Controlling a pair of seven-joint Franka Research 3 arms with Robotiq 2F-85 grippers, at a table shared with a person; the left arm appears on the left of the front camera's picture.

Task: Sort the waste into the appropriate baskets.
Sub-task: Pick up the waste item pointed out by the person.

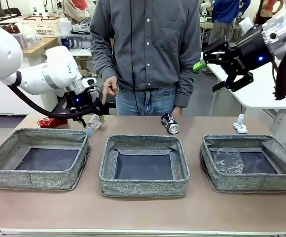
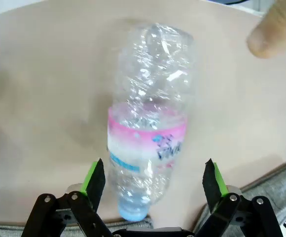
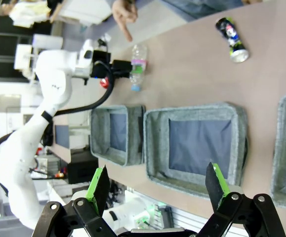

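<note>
1. Waste lies along the far edge of the table (image 1: 143,212) in the front view. A clear blue-capped bottle (image 1: 94,122) is at 1 o'clock of the left basket (image 1: 29,178), with a crushed red can (image 1: 53,122) at 9 o'clock of that bottle. A dark printed can (image 1: 170,123) is at 1 o'clock of the middle basket (image 1: 144,186), and a white paper wad (image 1: 240,124) is at 12 o'clock of the right basket (image 1: 261,185).
2. Crumpled clear plastic (image 1: 228,160) sits inside the right basket, toward its 9 o'clock side.
3. Left gripper (image 1: 86,117) is low over the bottle. In its wrist view the green pads (image 2: 96,175) stand apart, one on each side of the bottle's cap end, with a gap on both sides.
4. Right gripper (image 1: 208,75) hangs high in the air at 2 o'clock of the table, jaws spread wide and holding nothing.
5. At 12 o'clock of the bottle, the person's hand (image 1: 110,89) points a finger downward. A fingertip shows at 2 o'clock in the left wrist view.
</note>
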